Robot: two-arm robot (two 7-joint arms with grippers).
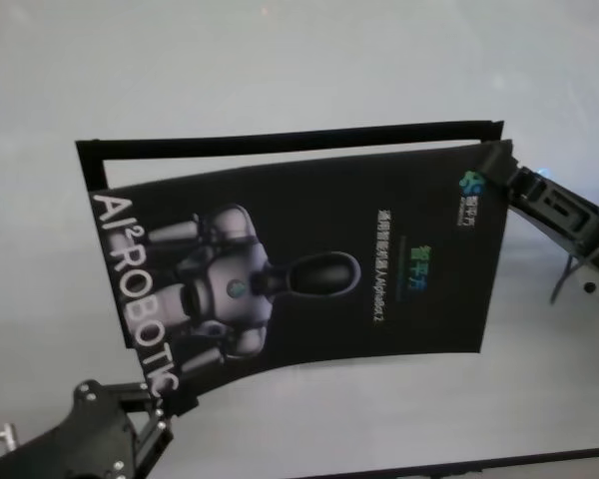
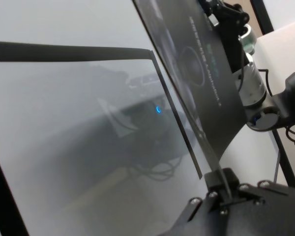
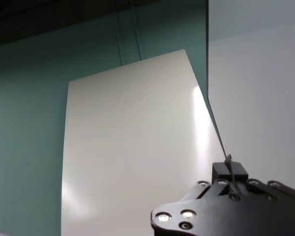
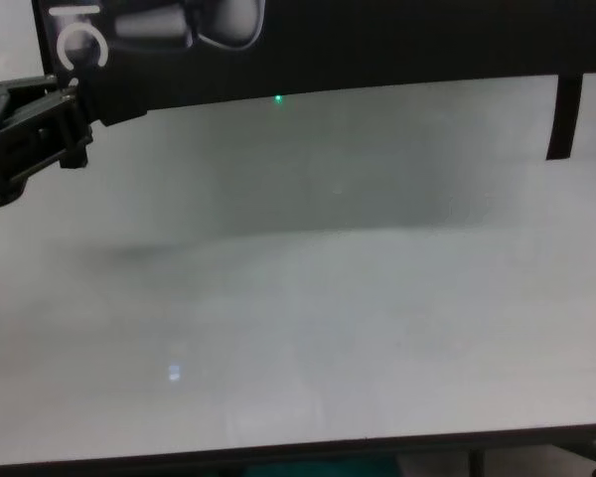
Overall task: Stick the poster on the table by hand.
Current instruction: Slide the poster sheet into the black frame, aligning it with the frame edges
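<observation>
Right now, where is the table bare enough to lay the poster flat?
The table lies bare between its near edge and the lifted poster. The crowded spots are the poster's corners: left gripper pinches the near-left one, right gripper the far-right one.

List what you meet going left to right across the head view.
left gripper, shut on the poster's near-left corner → poster, held above the table → right gripper, shut on the poster's far-right corner.
</observation>
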